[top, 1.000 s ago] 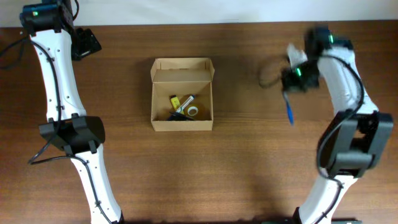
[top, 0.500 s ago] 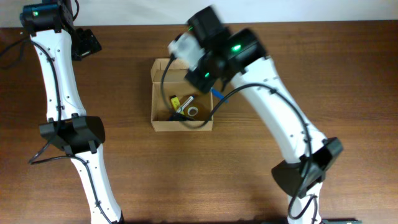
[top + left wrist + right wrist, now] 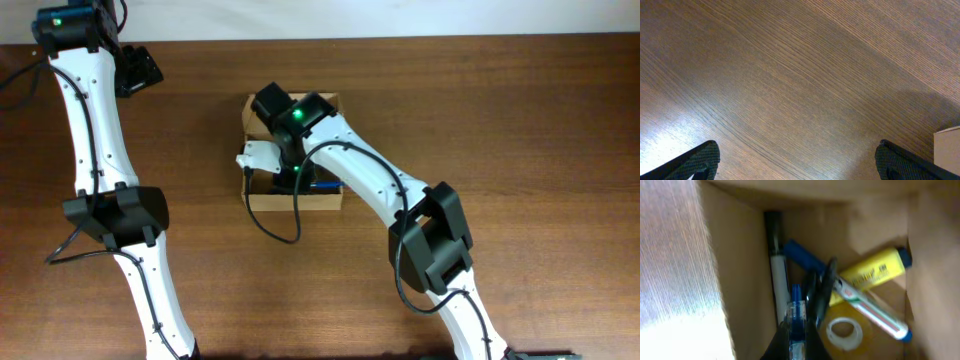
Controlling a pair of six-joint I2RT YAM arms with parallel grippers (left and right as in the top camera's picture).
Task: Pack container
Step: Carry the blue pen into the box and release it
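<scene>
Overhead, the right arm (image 3: 360, 180) hid the right hand (image 3: 796, 332) and most of the box's (image 3: 325, 200) inside. The right wrist view was blurred, the blue pen (image 3: 795, 305) cut off at its bottom edge.

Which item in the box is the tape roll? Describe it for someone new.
Find the open cardboard box under the right arm. On its floor in the right wrist view, below the yellow highlighter and beside the white marker, lies the tape roll. It is the only ring: small, pale, with a centre hole, while its neighbours are all long pens.
</scene>
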